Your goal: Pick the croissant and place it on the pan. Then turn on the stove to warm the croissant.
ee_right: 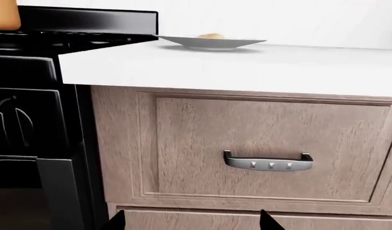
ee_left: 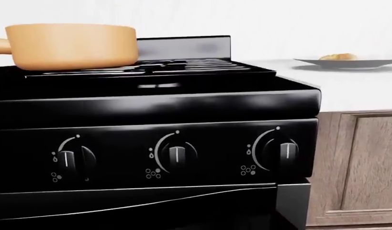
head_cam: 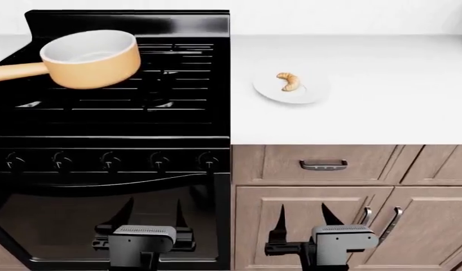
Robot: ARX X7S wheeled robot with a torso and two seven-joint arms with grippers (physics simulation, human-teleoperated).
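The croissant (head_cam: pixel 289 81) lies on a round white plate (head_cam: pixel 309 93) on the white counter, right of the stove (head_cam: pixel 110 121). The orange pan (head_cam: pixel 91 56), white inside and empty, stands on the stove's back left grate with its handle pointing left. A row of black knobs (head_cam: pixel 110 160) runs along the stove's front. My left gripper (head_cam: pixel 152 212) is open and empty, low in front of the oven door. My right gripper (head_cam: pixel 304 212) is open and empty, low in front of the cabinet; its tips show in the right wrist view (ee_right: pixel 192 223). The left wrist view shows the pan (ee_left: pixel 71 45), knobs (ee_left: pixel 176 155) and croissant (ee_left: pixel 338 56).
Wooden cabinets stand under the counter (head_cam: pixel 381 101), with a drawer handle (head_cam: pixel 323 164) just above my right gripper and two door handles (head_cam: pixel 381 217) to its right. The drawer handle shows close in the right wrist view (ee_right: pixel 267 163).
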